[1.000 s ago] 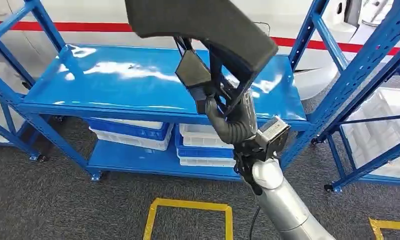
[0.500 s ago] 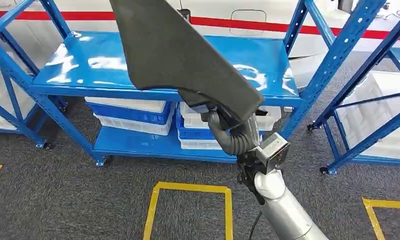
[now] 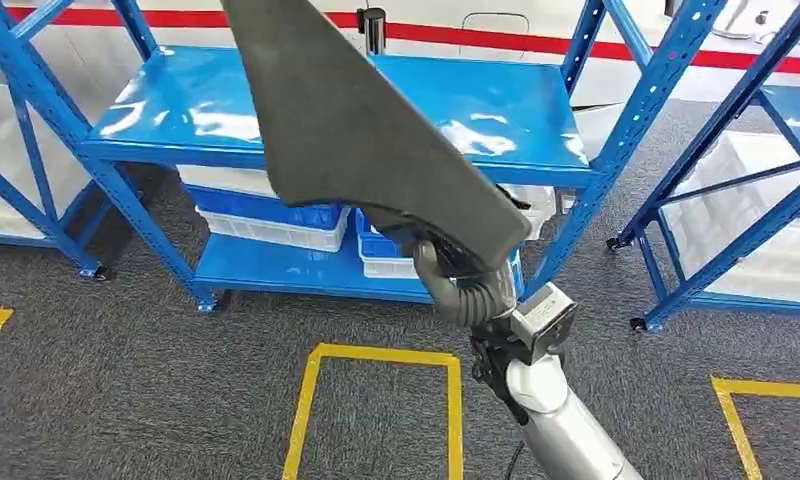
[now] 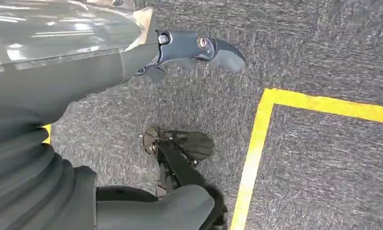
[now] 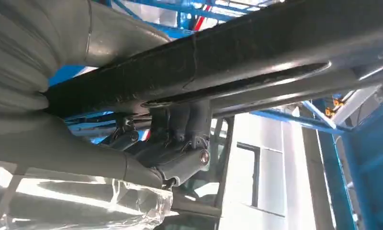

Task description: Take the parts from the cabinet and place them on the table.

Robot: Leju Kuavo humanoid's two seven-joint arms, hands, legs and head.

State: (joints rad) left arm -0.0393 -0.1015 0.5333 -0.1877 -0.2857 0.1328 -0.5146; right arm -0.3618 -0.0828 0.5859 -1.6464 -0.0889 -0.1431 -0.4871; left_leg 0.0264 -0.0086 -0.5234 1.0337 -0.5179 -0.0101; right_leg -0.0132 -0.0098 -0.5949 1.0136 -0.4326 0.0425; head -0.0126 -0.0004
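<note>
The right robot hand [image 3: 454,268] is gripping the part [image 3: 361,130] from underneath — its fingers [image 5: 180,125] are wrapping around a rib on the underside, which the right wrist view shows pretty clearly. The part is a big dark wedge-shaped panel, and it's fanning up and away from the robot hand, with the wide part well above and beyond the wrist and the narrow end sitting right over the fingers. So the thing is in the hand and lifted, not touching the shelf.

The left robot hand [image 4: 199,48] is hanging down over the carpet [image 4: 319,57], holding nothing, with its fingers apart as far as I can tell.

Step-wise I'd say the pick is done and it's in the carry phase: the part is clear of the blue cabinet [image 3: 326,100], whose top shelf is lying just past the robot hand, with white and blue bins [image 3: 276,215] stacked on the lower level behind it. There's a yellow floor square [image 3: 376,400] right below the wrist.

Next move, my guess — it's going to need to turn toward the bench and bring the panel down flat. No bench is showing from here, so I can't tell how far that is. The panel is long and held at one end, so it's probably going to swing around on the way, and the blue uprights [image 3: 636,130] are close on the right.
</note>
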